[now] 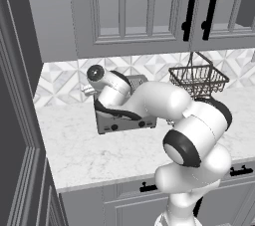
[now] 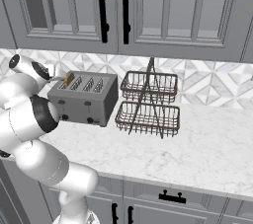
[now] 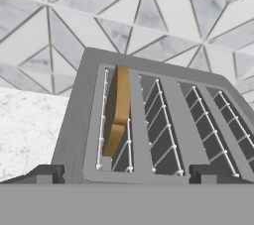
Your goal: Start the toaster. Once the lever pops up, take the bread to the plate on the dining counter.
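Bread (image 3: 117,110) in toaster's (image 2: 86,100) leftmost slot (wire baskets (image 2: 148,103) just right).

Even, soft rendered light; sharp, no glare.

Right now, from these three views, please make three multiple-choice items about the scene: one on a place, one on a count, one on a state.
1. Which slot of the toaster holds the bread?
A. an end slot
B. a middle slot
C. none

2. How many wire baskets are on the stand beside it?
A. one
B. two
C. four

3. The gripper is
A. shut on the bread
B. open above the toaster
C. shut on a lever

Answers:
1 A: the slice stands in the outermost slot.
2 B: one basket hangs above the other.
3 B: both fingertips stand wide apart, holding nothing.
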Available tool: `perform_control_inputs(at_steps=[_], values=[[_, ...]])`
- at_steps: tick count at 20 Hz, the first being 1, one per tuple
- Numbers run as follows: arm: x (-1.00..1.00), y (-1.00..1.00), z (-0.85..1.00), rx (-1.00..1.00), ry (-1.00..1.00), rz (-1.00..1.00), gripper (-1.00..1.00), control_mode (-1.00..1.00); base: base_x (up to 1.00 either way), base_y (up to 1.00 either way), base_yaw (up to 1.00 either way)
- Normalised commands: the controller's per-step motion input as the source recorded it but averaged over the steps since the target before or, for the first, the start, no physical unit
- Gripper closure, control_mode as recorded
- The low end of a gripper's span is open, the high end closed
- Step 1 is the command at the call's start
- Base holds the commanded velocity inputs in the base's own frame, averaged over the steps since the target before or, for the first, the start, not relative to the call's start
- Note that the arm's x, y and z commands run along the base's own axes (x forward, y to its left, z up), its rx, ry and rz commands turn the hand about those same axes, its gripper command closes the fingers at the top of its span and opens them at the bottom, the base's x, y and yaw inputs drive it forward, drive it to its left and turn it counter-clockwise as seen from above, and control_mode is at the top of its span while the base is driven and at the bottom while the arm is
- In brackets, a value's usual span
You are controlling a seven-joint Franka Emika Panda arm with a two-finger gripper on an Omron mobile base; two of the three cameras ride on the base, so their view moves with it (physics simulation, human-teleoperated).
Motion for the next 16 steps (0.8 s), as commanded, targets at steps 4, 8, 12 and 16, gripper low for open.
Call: perform_control_inputs(at_steps=[4, 8, 12, 16], values=[[0.0, 0.0, 0.0, 0.0, 0.0, 0.0, -1.0, -1.0, 0.0, 0.0, 0.0], [0.0, 0.0, 0.0, 0.0, 0.0, 0.0, -1.0, -1.0, 0.0, 0.0, 0.0], [0.0, 0.0, 0.0, 0.0, 0.0, 0.0, -1.0, -1.0, 0.0, 0.0, 0.0], [0.0, 0.0, 0.0, 0.0, 0.0, 0.0, -1.0, -1.0, 0.0, 0.0, 0.0]])
